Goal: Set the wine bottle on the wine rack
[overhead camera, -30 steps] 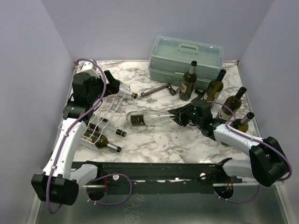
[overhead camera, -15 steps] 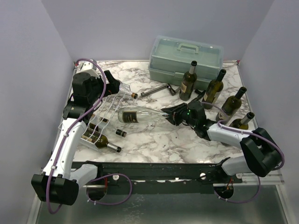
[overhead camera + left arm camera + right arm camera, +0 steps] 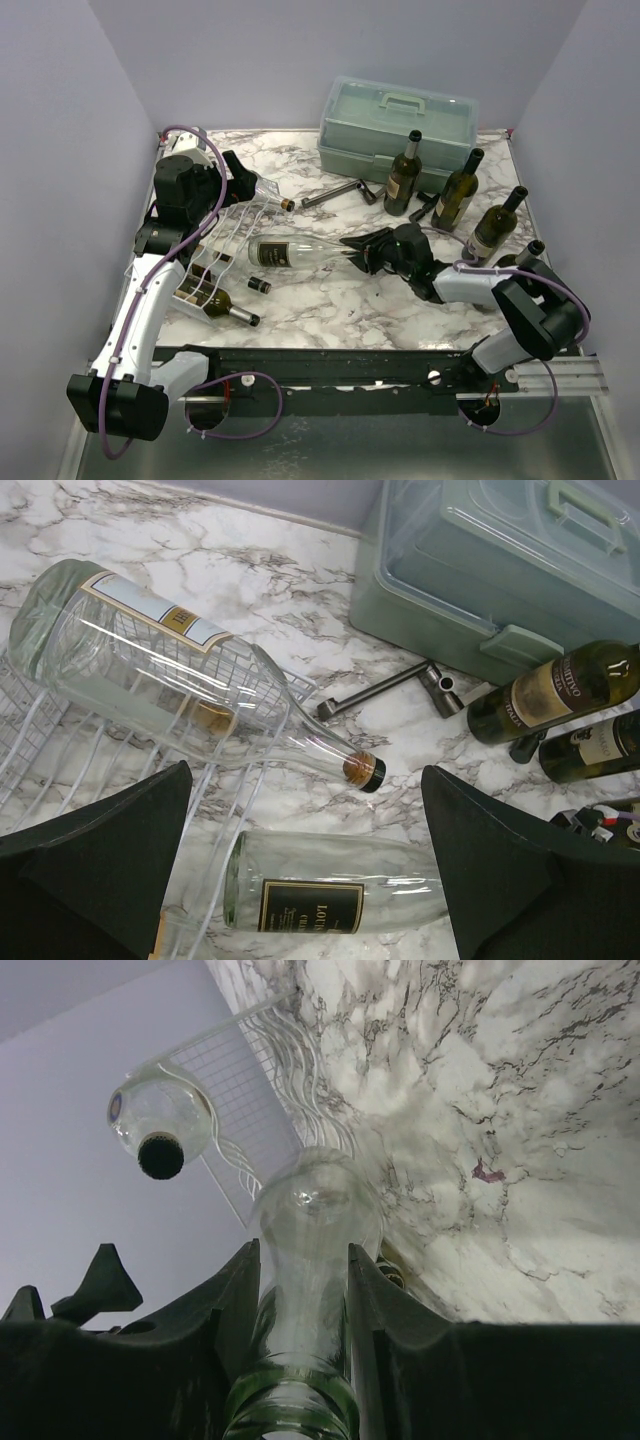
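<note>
Wine bottle [image 3: 290, 252] moved left, neck clamped in right fingers [image 3: 225, 1305]

The black gold-edged label [image 3: 310, 905] on the near clear glass bottle [image 3: 400, 875], which lies on its side, begins "LOU"; the rest is unclear. The tan label [image 3: 553, 688] on the dark green bottle [image 3: 495, 708] at the right ends in "TIVO". Other labels are too small to read.

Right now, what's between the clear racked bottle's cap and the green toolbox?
A small dark metal tool lies on the marble between the clear bottle and the toolbox. The left wrist view shows it best, and the top view shows it too.
</note>
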Controlling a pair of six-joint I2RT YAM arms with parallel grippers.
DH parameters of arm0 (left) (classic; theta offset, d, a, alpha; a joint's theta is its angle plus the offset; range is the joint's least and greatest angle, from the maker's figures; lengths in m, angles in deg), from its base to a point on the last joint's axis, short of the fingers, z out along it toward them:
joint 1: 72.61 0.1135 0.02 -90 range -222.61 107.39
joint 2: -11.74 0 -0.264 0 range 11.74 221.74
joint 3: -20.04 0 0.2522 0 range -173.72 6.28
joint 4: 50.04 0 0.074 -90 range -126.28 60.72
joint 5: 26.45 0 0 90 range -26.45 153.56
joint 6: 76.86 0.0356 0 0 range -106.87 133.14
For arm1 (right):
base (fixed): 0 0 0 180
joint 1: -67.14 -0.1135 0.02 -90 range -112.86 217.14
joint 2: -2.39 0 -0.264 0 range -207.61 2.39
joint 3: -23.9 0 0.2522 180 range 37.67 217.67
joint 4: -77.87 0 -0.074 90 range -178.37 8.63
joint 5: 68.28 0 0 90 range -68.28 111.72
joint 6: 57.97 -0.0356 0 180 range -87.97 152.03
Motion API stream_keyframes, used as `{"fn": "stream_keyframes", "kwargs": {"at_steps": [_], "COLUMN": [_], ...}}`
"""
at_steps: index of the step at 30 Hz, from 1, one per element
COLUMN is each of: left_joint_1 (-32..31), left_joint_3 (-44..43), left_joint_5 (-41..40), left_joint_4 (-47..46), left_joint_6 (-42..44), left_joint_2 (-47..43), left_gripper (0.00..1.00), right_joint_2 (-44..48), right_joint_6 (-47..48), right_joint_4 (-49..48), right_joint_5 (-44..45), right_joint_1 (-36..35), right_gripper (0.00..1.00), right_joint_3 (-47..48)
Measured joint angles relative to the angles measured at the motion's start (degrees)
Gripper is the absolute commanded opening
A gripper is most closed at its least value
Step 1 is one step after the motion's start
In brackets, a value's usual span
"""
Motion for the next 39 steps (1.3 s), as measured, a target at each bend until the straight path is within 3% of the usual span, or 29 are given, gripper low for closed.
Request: {"fn": "stream_keyframes", "kwargs": {"at_steps": [22,39], "left_joint_1": [0.0,0.0], "left_joint_3": [0.0,0.0], "left_joint_5": [0.0,0.0], "left_joint_4": [0.0,0.0], "left_joint_6": [0.0,0.0], "left_joint_2": [0.0,0.0], "left_gripper": [0.99,0.99], "right_joint_2": [-17.2,-33.5], "right_joint_6": [-10.5,-9.9], "right_joint_4": [-20.5,-39.8], "right_joint_5": [6.7,15.1], "right_joint_1": [-6.7,-12.6], "right_gripper": [0.01,0.01], "right_joint_3": [0.9,6.5]}}
